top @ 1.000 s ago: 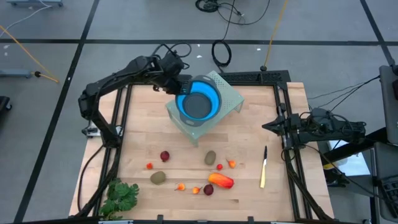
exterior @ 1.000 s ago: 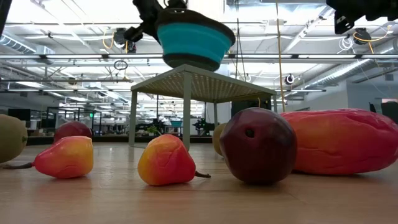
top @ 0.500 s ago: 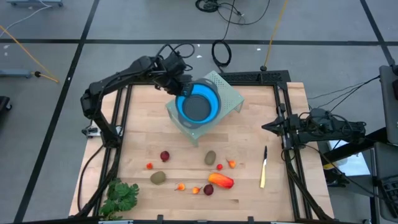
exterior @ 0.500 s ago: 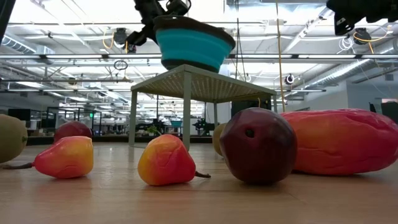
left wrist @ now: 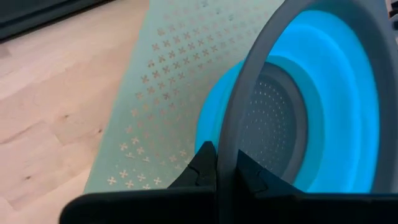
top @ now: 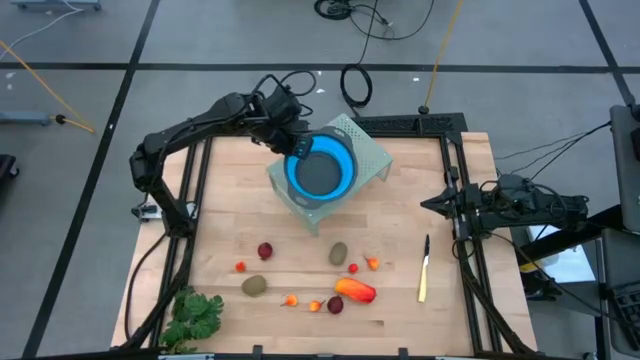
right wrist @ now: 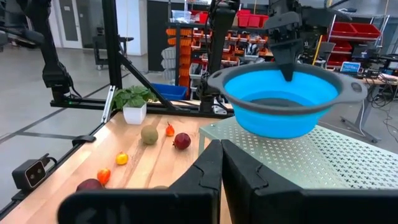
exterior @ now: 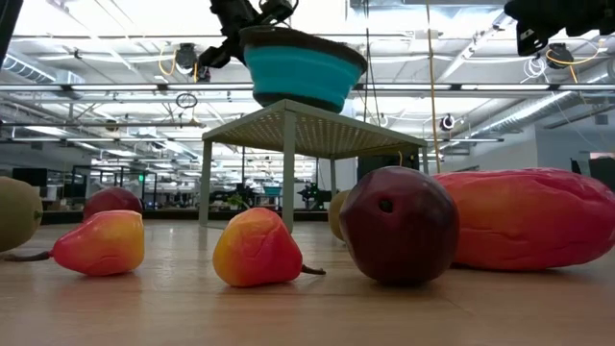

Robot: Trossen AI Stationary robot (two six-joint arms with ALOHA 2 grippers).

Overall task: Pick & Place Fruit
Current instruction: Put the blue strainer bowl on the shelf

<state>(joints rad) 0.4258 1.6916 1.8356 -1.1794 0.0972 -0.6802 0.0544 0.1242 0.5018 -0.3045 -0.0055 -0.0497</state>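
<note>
Fruit (top: 355, 290) dots wooden table (top: 230, 220) over tiled floor (top: 90, 60).

my left arm reaches from the table's left edge toward the far middle, elbow bent high and forearm stretched out. its left gripper (top: 293, 148) is clamped tight on the grey rim of a collapsible blue bowl (top: 320, 170). my right arm waits folded at the table's right edge, and its right gripper (top: 428, 203) points inward with fingers pressed together, empty.
</note>
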